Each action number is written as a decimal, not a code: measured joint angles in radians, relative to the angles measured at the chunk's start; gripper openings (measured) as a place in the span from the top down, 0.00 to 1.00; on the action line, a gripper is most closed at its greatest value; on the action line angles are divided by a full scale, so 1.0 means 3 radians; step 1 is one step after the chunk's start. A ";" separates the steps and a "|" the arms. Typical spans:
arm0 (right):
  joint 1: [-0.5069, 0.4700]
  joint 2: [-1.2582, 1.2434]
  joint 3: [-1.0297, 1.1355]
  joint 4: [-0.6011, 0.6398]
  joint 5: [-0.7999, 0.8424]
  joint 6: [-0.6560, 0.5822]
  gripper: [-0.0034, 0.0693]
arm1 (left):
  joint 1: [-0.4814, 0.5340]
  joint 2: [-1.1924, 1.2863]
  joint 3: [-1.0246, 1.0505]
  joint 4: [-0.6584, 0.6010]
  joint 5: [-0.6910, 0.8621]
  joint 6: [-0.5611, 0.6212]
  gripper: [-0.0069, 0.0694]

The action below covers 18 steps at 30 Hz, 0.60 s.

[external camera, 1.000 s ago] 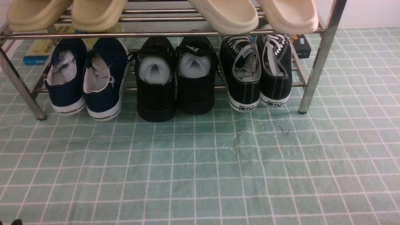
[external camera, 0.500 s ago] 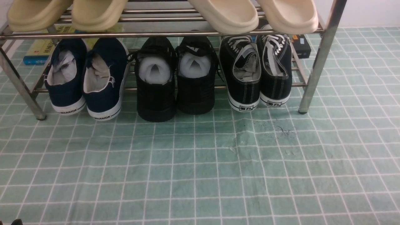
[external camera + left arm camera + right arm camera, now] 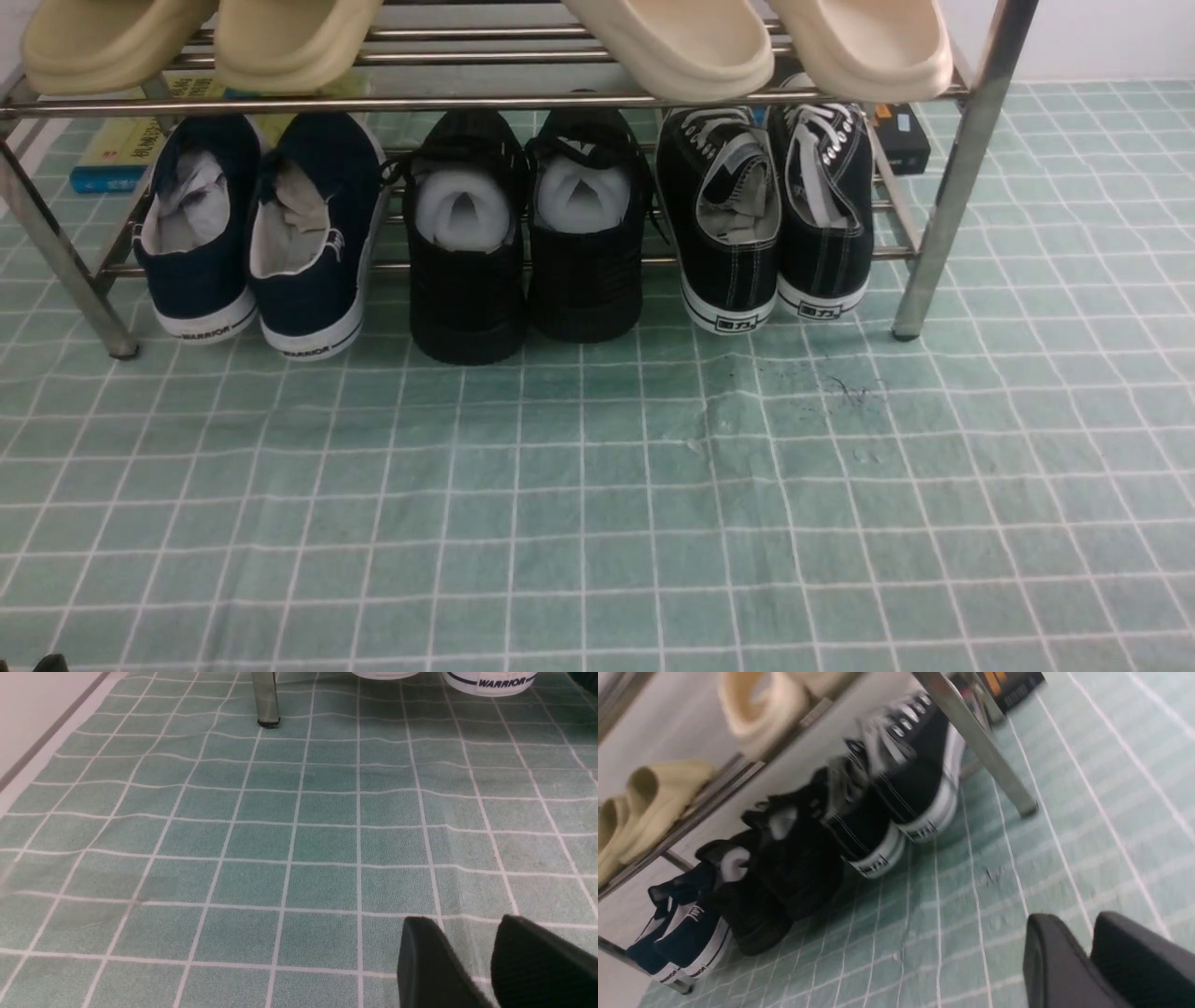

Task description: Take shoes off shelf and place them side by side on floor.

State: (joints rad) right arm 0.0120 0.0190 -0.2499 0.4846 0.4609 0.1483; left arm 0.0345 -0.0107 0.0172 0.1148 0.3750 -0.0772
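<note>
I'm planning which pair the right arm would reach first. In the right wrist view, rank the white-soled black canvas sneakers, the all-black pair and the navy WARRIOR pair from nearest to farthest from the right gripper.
Measured from the right gripper:
1. black canvas sneakers, at the rack's right end beside the shelf leg.
2. all-black pair, in the middle.
3. navy WARRIOR pair, at the left end.

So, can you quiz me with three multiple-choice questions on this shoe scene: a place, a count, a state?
1. The pair of black canvas sneakers with white laces sits on the shiny metal tube rack's lower tier: A) left B) middle C) right
2. Pale foam slippers on the top tier: A) two B) four C) six
3. Those sneakers are: A) on the rack B) on the floor C) gripped
Answers: 1 C, beside the right leg; 2 B, two pairs; 3 A, on the lower bars.
</note>
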 joint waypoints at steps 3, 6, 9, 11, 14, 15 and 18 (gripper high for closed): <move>0.0000 0.0456 -0.0638 -0.0242 0.0408 -0.0234 0.96 | 0.0000 0.0000 0.0000 0.0000 0.0000 0.0000 0.59; 0.0000 0.0934 -0.1008 -0.0440 0.0876 -0.0274 0.97 | 0.0000 0.0000 0.0000 0.0000 0.0000 0.0000 0.59; 0.0000 0.1583 -0.1300 -0.0575 0.1503 -0.0279 0.96 | 0.0000 0.0000 0.0000 0.0000 0.0000 0.0000 0.59; 0.0000 0.2035 -0.1414 -0.0584 0.1777 -0.0328 0.95 | 0.0000 0.0000 0.0000 0.0000 0.0000 0.0000 0.59; 0.0000 0.2627 -0.1509 -0.0416 0.1961 -0.0571 0.95 | 0.0000 0.0000 0.0000 0.0000 0.0000 0.0000 0.59; 0.0000 0.2784 -0.1543 -0.0309 0.1996 -0.0680 0.94 | 0.0000 0.0000 0.0000 0.0000 0.0000 0.0000 0.59; 0.0000 0.3326 -0.1666 0.0237 0.2155 -0.1225 0.92 | 0.0000 0.0000 0.0000 0.0000 0.0000 0.0000 0.59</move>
State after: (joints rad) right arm 0.0120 1.0168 -0.7498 0.5558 1.1073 -0.2194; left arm 0.0345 -0.0107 0.0172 0.1148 0.3750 -0.0772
